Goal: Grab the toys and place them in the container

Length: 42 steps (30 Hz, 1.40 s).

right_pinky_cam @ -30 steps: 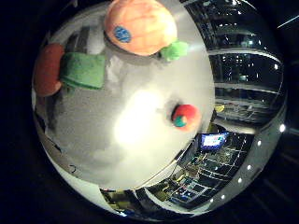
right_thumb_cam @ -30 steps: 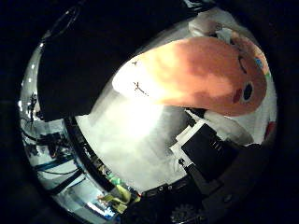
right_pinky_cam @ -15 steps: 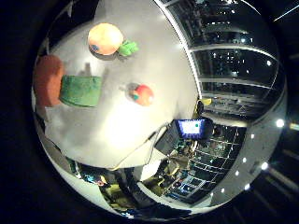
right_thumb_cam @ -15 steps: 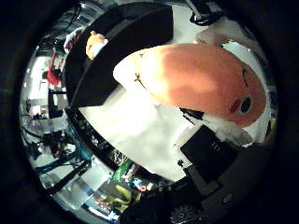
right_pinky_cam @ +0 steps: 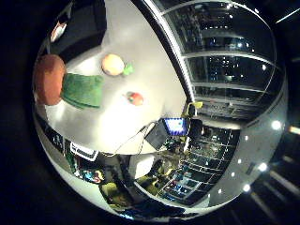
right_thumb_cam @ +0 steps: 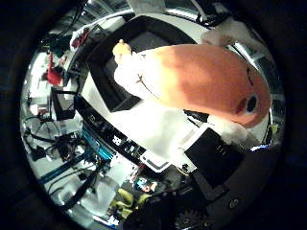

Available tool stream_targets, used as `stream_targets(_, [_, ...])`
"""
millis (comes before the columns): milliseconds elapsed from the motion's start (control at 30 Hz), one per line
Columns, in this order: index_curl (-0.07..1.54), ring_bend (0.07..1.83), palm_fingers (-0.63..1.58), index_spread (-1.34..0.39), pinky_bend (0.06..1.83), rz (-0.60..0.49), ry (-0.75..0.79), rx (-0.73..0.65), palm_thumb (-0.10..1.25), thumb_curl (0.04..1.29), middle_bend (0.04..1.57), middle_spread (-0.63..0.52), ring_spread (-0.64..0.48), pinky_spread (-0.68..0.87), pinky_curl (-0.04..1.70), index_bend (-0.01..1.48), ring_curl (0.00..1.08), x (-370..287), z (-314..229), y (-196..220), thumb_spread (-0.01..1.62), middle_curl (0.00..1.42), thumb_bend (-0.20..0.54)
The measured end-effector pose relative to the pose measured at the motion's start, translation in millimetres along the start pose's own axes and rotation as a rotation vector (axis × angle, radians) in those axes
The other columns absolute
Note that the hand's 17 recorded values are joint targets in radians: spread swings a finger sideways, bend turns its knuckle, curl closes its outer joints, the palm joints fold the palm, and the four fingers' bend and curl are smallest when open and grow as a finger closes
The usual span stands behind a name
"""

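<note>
The hand [right_thumb_cam: 216, 163] carries 1 large orange-and-white plush toy [right_thumb_cam: 201, 81], which fills much of the thumb-side palm view and so lies close against the palm. White and black parts of the hand press against its underside; whether the fingers curl fully round it cannot be told. The toy hangs above the pale worktop [right_pinky_cam: 140, 56], with its white end over the near rim of 1 black container [right_thumb_cam: 110, 72]. Inside that container sits 1 small yellow toy [right_thumb_cam: 121, 48], close to the far wall.

The little-finger-side view counts 2 toys lying free on the worktop: 1 round peach-coloured toy with a green tuft [right_pinky_cam: 114, 64] and 1 small red toy with a green tip [right_pinky_cam: 135, 98]. They lie near each other but apart. At the view's edge, close to the camera, are 1 rust-orange rounded shape [right_pinky_cam: 48, 78] touching 1 green cloth-like piece [right_pinky_cam: 83, 91]; what they belong to is unclear.

The worktop shows a broad bare stretch between the 2 free toys and its edges. 1 long edge runs beside the dark glass wall [right_pinky_cam: 225, 61]. The other edge drops to a cluttered floor area holding 1 lit screen [right_pinky_cam: 174, 125]. The container stands at a corner of the worktop, touching the bare surface.
</note>
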State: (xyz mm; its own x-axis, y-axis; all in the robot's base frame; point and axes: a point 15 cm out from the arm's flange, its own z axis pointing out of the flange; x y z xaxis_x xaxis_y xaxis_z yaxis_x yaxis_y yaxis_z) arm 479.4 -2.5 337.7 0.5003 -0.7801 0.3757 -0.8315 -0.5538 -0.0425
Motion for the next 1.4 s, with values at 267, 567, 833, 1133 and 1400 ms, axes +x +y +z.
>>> stream_targets(267, [0.53, 0.17, 0.48, -0.41, 0.18, -0.024, -0.061, 0.072, 1.06, 0.41, 0.47, -0.34, -0.07, 0.35, 0.19, 1.29, 0.08, -79.8, -4.5, -86.4, 0.89, 0.38, -0.02])
stream_targets(567, [0.47, 0.25, 0.43, -0.46, 0.25, 0.028, -0.111, 0.152, 1.07, 0.41, 0.38, -0.3, -0.12, 0.36, 0.2, 1.0, 0.14, -119.6, 20.6, -176.9, 0.94, 0.36, -0.016])
stream_targets(833, [0.21, 0.47, 0.06, -0.49, 0.61, 0.018, -0.11, 0.083, 0.96, 0.4, 0.19, -0.06, 0.03, 0.38, 0.31, 0.12, 0.22, -125.7, 48.9, -203.7, 0.92, 0.31, -0.042])
stream_targets(1133, [0.19, 0.48, -0.04, -0.49, 0.7, 0.018, -0.037, 0.006, 0.88, 0.41, 0.19, 0.05, 0.15, 0.41, 0.32, 0.14, 0.23, -68.4, 60.9, -179.0, 0.84, 0.31, -0.032])
stream_targets(1400, [0.21, 0.42, 0.0, -0.41, 0.62, 0.221, -0.006, -0.043, 0.79, 0.37, 0.27, 0.05, 0.16, 0.4, 0.29, 0.15, 0.23, 66.2, 66.8, -101.7, 0.92, 0.34, -0.042])
